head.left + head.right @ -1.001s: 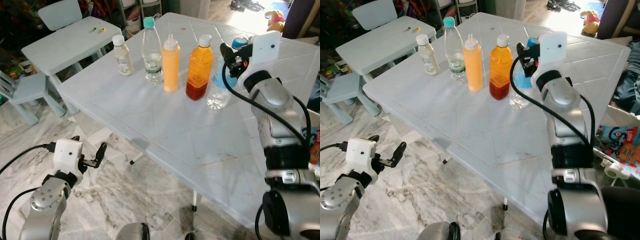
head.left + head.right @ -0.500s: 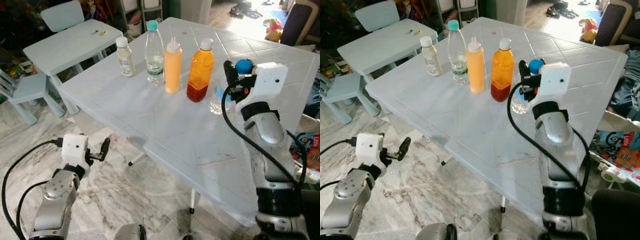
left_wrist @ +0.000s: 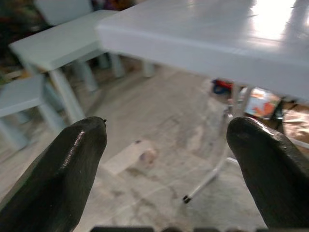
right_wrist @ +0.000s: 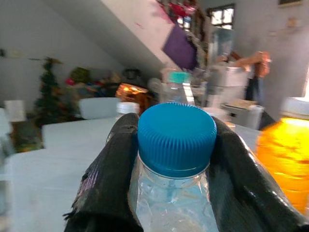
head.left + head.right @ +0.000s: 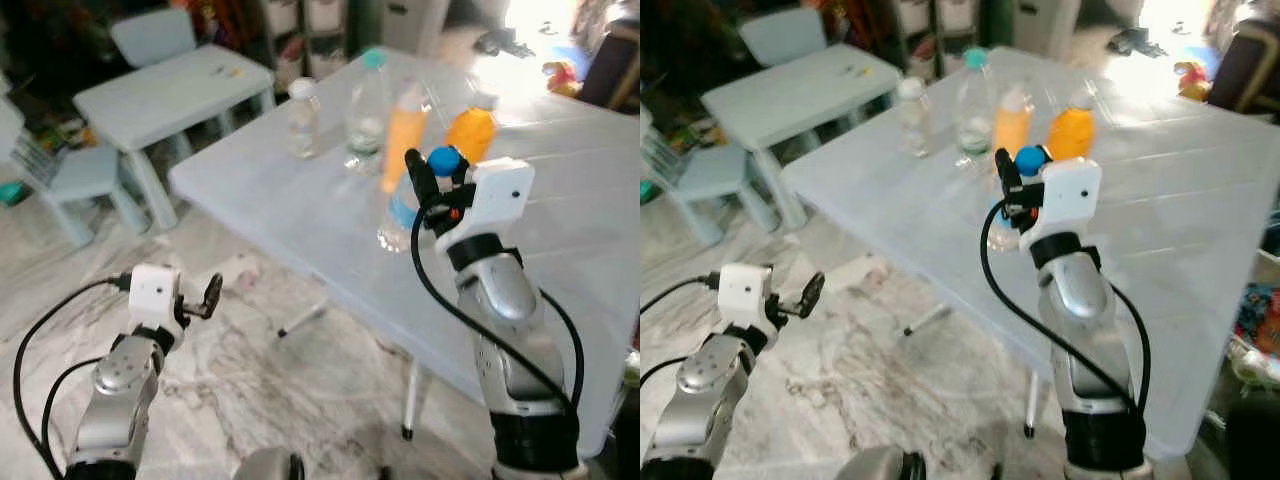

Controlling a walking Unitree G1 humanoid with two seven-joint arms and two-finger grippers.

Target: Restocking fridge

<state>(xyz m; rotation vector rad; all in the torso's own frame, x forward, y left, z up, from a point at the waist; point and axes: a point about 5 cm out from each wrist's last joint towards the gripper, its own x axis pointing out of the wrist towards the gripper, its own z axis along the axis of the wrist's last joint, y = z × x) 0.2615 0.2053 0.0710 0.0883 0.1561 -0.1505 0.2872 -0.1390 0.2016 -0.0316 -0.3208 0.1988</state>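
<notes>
- The left gripper (image 5: 205,298) hangs low over the marble floor at about 8 o'clock, fingers (image 3: 72,159) spread with nothing between them. If the robot walks on, that arm could knock the small table (image 5: 170,90) or the chair (image 5: 75,175) at 10 o'clock.
- On the surface (image 5: 300,190), a small pale bottle (image 5: 302,118), a green-capped bottle (image 5: 368,110), an orange squeeze bottle (image 5: 402,140) and an orange juice bottle (image 5: 470,125) stand close together at about 12 o'clock. A swing of the right arm could tip them, since they stand just behind what it holds.
- The right gripper (image 5: 428,190), at about 1 o'clock, pinches the water bottle (image 5: 405,210) at the neck, just under its blue cap (image 4: 176,137). The body hangs free below, so I judge it may sway or slip through the fingers (image 4: 104,193) on the way to the fridge.
- The views are blurred, which suggests camera motion; a jolt could loosen so high a hold.
</notes>
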